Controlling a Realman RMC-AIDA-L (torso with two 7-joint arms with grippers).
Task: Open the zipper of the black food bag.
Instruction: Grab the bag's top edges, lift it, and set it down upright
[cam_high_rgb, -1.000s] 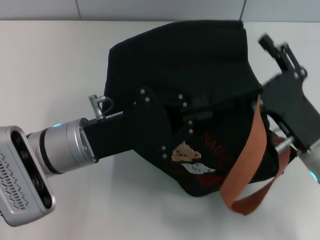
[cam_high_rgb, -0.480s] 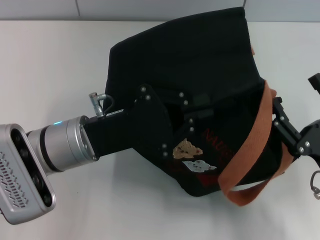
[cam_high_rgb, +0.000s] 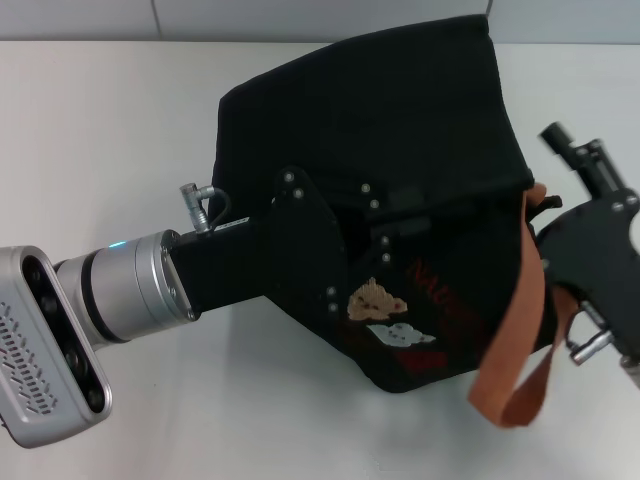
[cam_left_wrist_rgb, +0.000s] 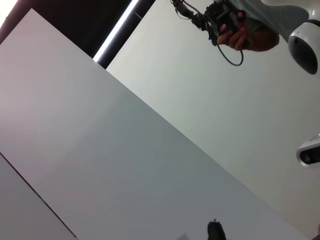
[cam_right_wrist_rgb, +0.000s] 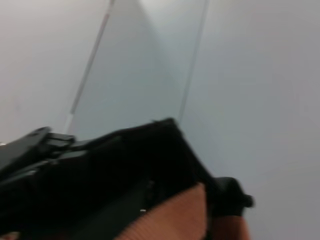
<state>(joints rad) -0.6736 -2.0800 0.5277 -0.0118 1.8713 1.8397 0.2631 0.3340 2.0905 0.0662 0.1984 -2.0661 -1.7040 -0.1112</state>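
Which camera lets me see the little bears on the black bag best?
The head view. There the tan and white bear patches show plainly on the front of the black food bag, beside the red lettering. The right wrist view shows only black fabric and a bit of orange strap, no bears. The left wrist view shows no bag.

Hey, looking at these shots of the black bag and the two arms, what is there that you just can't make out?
- Zipper: not discernible in any view; the head view shows only dark fabric on the black food bag.
- Left claw: tips blend into the bag in the head view.
- Right claw: fingers blurred and only partly visible in the head view.
- Red lettering: partly covered by the orange strap.
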